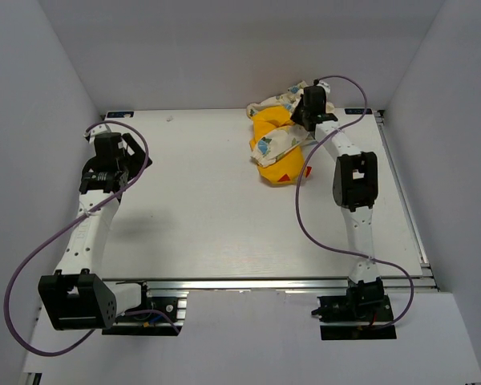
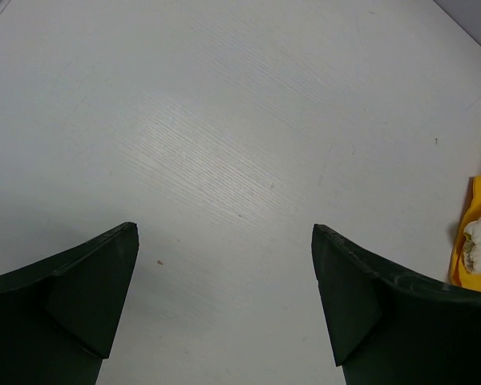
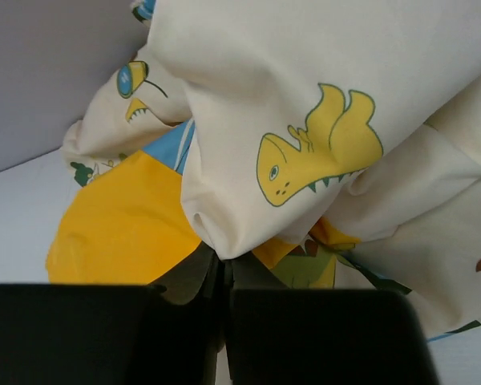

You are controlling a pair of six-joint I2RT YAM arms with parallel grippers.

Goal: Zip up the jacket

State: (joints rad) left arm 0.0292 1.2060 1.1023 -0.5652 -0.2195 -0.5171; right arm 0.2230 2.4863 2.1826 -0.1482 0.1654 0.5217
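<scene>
At about 9 o'clock on the table (image 1: 208,208), the left gripper (image 2: 224,233) hangs with its jaws spread wide and nothing between them. The jacket (image 1: 276,143) lies bunched in a heap at about 1 o'clock, near the far right corner, with cream cloth and yellow lining tangled together. The right gripper (image 3: 222,277) sits on the heap's 2 o'clock side, its jaws pressed together on a fold of cream cloth.

The step in hand looks like spreading the heap so that the front can be found. No zip can be made out in any view. To do this well, I judge the right arm should draw its fold toward 6 o'clock, low and slowly, so the cloth slides open and does not lift as a lump. The left arm should come across and pin or take the opposite edge, so the pull stretches the jacket flat. A pinch through several layers would likely drag the whole bundle, so a single layer is the better hold.

The top view gives the layout and shows the two arms well apart, but the wrist hides the right jaws there. The right wrist view shows the pinch itself. A dinosaur print (image 3: 317,152) sits just above the jaws, with the lining (image 3: 120,224) at 9 o'clock. The left wrist view shows the open jaws and only a sliver of jacket at its 3 o'clock edge.
</scene>
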